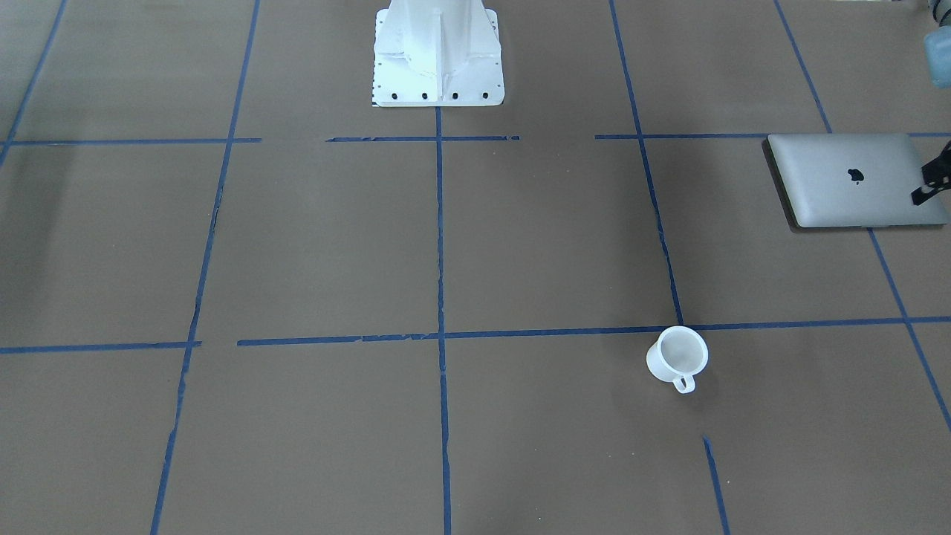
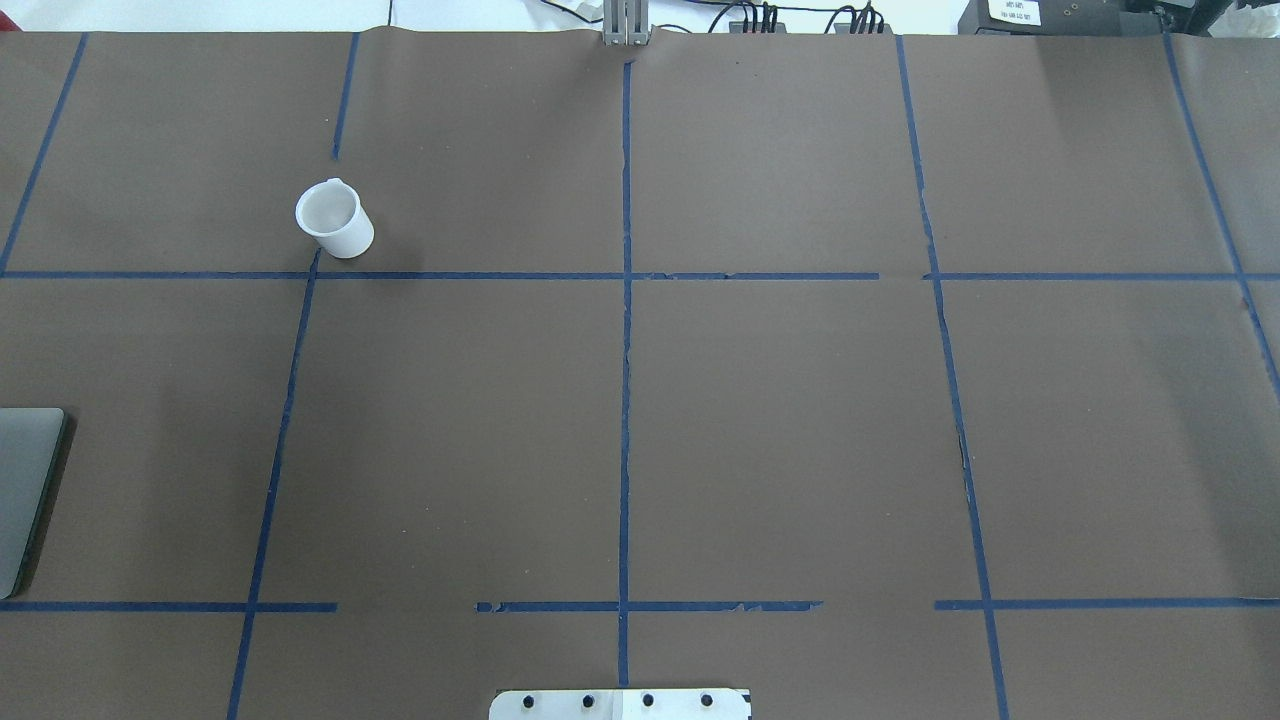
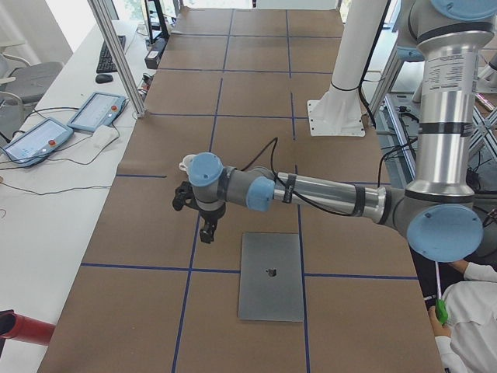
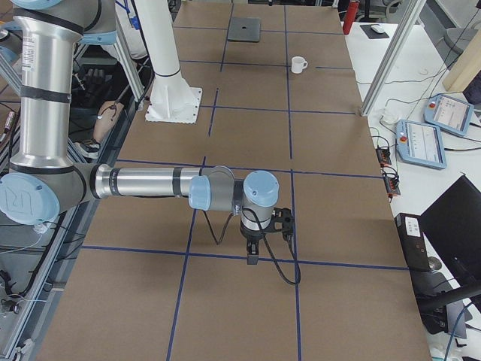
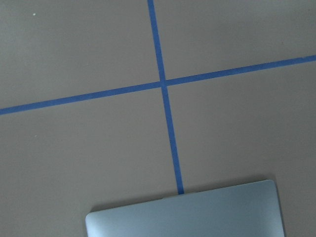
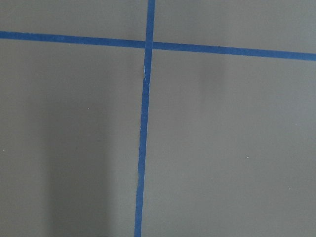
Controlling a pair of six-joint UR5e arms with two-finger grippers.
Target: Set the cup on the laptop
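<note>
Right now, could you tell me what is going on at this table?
Nothing has been picked up yet. The cup stands upright on the table, well apart from the laptop, which lies closed towards the robot's left end. The left gripper hangs in the air close to the laptop's edge, and the right gripper hangs over bare table at the other end. Neither touches the cup. I cannot tell whether either is open.

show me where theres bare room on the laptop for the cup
The laptop lid is bare all round its logo. Only the edge by the left gripper looks crowded. The table between cup and laptop is bare too.
</note>
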